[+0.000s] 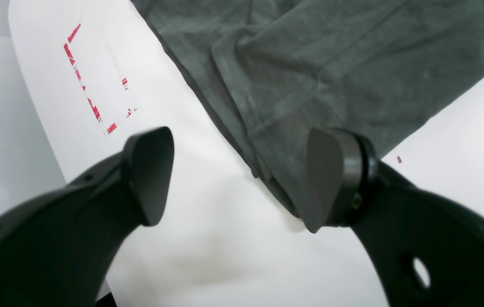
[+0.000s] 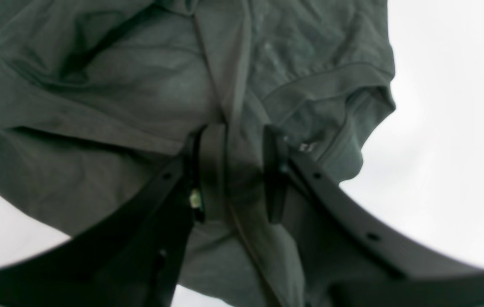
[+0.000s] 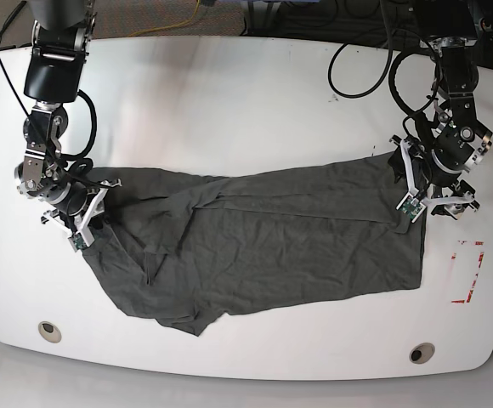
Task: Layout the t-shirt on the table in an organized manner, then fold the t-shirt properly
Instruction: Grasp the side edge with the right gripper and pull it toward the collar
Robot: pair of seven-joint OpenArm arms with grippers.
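Note:
The dark grey t-shirt (image 3: 263, 246) lies spread and wrinkled across the white table (image 3: 229, 110), long side running left to right. My right gripper (image 3: 89, 225) is at its left end. In the right wrist view its narrow jaws stand part open around a raised fold of the t-shirt (image 2: 139, 94), right gripper (image 2: 242, 170), with a small pale label (image 2: 306, 147) just beside one finger. My left gripper (image 3: 421, 200) is at the shirt's right edge. In the left wrist view the left gripper (image 1: 240, 179) stands open over the table, its right finger (image 1: 331, 179) above a corner of the t-shirt (image 1: 331, 64).
A red tape rectangle (image 3: 469, 272) marks the table right of the shirt, also in the left wrist view as the tape mark (image 1: 92, 85). Two round grommets (image 3: 49, 331) (image 3: 422, 352) sit near the front edge. Cables (image 3: 365, 76) trail at the back right.

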